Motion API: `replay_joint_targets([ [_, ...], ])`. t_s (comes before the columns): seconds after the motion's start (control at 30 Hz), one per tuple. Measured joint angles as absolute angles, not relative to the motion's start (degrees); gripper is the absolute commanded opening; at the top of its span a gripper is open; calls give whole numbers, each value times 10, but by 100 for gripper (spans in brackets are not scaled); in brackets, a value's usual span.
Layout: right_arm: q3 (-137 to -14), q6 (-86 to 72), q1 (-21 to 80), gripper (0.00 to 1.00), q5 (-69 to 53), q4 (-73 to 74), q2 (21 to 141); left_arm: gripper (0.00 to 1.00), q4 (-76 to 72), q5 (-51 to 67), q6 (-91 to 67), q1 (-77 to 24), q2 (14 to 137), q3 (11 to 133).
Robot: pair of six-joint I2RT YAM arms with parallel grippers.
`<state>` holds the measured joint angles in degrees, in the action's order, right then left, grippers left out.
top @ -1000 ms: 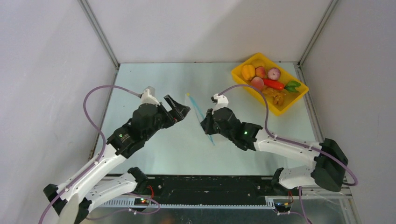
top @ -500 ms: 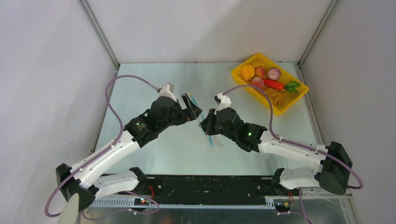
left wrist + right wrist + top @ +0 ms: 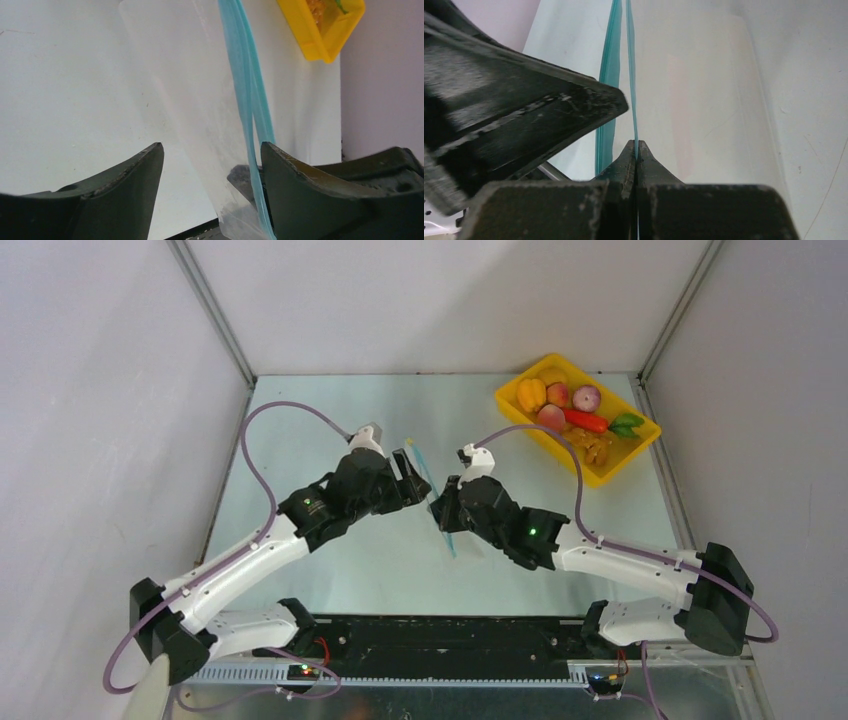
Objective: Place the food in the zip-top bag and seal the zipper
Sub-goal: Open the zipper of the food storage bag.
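Pinching the teal zipper [image 3: 613,75] between tightly pressed fingertips, the right gripper [image 3: 636,150] holds the clear zip-top bag [image 3: 200,100] by its mouth edge over the middle of the table [image 3: 330,420]. The left gripper [image 3: 211,146] is spread wide, its fingers on either side of the bag. The food [image 3: 560,405] lies in the yellow tray [image 3: 625,458] at the far right corner, well apart from the bag.

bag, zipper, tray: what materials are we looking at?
The bag looks like thin clear plastic film, slightly hazy; the table shows through it. The zipper looks like translucent teal plastic, a flexible double strip whose halves bow apart. The tray is opaque yellow, probably rigid moulded plastic, smooth with a faint sheen.
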<state>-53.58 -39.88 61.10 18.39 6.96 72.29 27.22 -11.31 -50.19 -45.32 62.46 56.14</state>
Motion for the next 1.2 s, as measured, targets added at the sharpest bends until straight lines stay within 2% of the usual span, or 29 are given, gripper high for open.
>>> replay_joint_targets([
  [0.1,-536,-392,618,0,193,69,723,71,278,-114,-505,-455,637,561],
  [0.23,-536,-385,624,0,204,67,723,60,286,-114,-510,-456,647,561],
  [0.37,-536,-373,627,0,210,56,724,45,291,-114,-515,-456,659,562],
  [0.53,-536,-358,631,0,229,42,734,30,310,-114,-521,-456,692,572],
  [0.77,-536,-347,634,0,257,40,741,2,364,-144,-524,-456,702,597],
  [1.03,-542,-346,619,0,360,81,741,0,509,-248,-484,-456,729,766],
  [1.2,-559,-393,595,0,384,95,740,0,589,-307,-441,-462,757,869],
])
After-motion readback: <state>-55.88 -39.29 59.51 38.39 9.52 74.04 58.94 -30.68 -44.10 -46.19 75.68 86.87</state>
